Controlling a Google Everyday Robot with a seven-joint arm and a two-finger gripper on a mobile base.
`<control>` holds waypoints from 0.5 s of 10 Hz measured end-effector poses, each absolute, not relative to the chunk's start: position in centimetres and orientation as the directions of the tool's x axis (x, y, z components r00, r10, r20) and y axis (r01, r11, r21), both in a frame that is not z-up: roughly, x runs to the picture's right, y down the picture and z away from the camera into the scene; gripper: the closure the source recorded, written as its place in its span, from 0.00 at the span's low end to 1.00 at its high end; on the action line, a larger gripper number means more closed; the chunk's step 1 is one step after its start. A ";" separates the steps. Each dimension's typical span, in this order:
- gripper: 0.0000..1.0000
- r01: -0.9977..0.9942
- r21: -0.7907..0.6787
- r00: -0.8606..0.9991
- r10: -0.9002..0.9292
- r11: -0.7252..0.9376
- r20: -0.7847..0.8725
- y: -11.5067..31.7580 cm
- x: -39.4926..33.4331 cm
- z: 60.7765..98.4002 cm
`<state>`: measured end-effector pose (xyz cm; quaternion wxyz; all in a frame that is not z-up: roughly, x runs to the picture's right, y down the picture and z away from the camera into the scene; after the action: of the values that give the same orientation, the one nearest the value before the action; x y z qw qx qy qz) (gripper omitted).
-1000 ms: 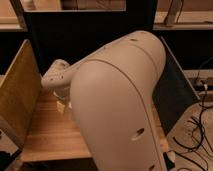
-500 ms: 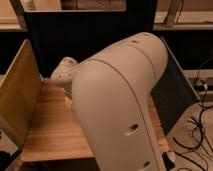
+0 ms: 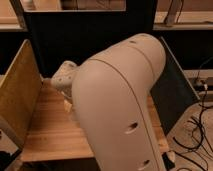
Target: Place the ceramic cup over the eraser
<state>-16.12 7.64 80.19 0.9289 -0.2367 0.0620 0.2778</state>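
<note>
Arm (image 3: 120, 105) is swung slightly toward 3 o'clock since before, blocking table (image 3: 50, 130) — gripper hidden behind it, state untellable — ceramic cup, eraser unseen.

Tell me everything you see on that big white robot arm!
The robot arm is a big, smooth, cream-white shell that looks like plastic, with a seam and small dark holes. It bends like an elbow above the wooden table. A smaller rounded link sticks out beside it. Its gripper is out of view.
</note>
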 end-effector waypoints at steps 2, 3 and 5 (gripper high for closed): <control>0.20 -0.547 -0.423 0.836 0.489 0.722 -0.249 8.5 -16.6 80.3; 0.20 -0.545 -0.433 0.838 0.488 0.718 -0.245 8.9 -17.0 80.3; 0.20 -0.532 -0.454 0.846 0.478 0.715 -0.237 9.6 -17.9 80.5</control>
<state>-17.93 9.63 80.50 0.9245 -0.2608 0.0512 0.2732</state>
